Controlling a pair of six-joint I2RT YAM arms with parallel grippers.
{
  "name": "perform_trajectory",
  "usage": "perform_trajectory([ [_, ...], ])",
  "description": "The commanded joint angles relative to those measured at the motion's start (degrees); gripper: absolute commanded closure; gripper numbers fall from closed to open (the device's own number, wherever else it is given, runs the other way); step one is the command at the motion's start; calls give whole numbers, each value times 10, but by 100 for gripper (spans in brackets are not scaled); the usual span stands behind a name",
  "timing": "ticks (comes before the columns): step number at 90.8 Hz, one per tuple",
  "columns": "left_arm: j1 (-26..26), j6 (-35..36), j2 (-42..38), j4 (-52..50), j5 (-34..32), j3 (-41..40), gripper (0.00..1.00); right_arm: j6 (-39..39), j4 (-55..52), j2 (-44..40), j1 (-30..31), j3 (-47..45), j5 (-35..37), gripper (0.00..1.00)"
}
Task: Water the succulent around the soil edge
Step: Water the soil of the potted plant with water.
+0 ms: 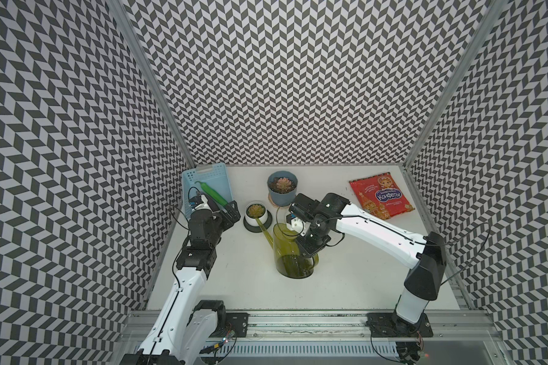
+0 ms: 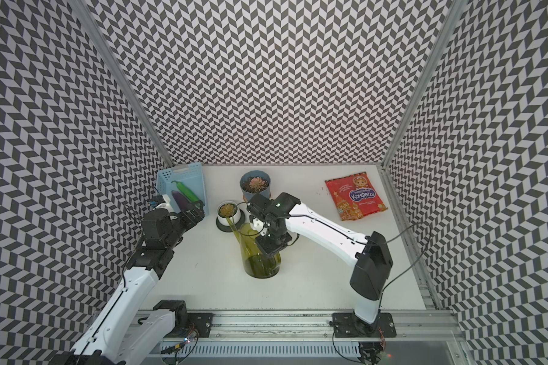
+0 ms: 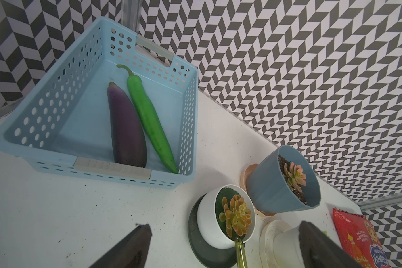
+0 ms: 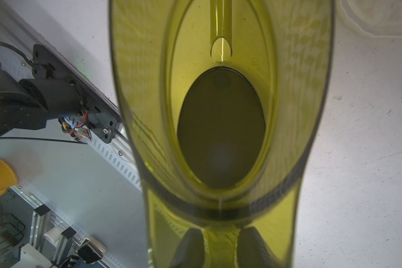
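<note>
An orange-green succulent [image 1: 255,209] [image 2: 228,209] [image 3: 236,214] grows in a white pot [image 3: 209,222] on a dark saucer [image 1: 250,226], left of the table's middle. A pink succulent [image 1: 282,184] [image 3: 294,174] in a blue-grey pot [image 1: 280,197] stands behind it. My right gripper [image 1: 309,249] [image 2: 268,249] [image 4: 221,241] is shut on the handle of a translucent yellow-green watering can [image 1: 293,252] [image 2: 260,259] [image 4: 299,69]. Dark water lies low in the can. Its spout [image 1: 263,227] [image 3: 240,253] ends at the white pot's near rim. My left gripper [image 1: 231,211] [image 3: 225,225] stands open just left of that pot, holding nothing.
A light blue basket [image 1: 222,177] [image 3: 188,116] at the back left holds an eggplant [image 3: 125,130] and a green pepper [image 1: 214,192] [image 3: 149,116]. A red candy bag [image 1: 380,196] [image 2: 356,196] lies at the back right. A white scalloped dish [image 3: 268,234] sits beside the pots.
</note>
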Motion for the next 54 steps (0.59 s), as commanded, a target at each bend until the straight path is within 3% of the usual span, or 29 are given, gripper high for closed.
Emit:
perform_trajectory([
  [1,2,2,0,17,6,-4,0,8,15,-37,-7,-1,7,100],
  [54,2,4,0,13,7,-4,0,16,18,-45,-25,-11,18,100],
])
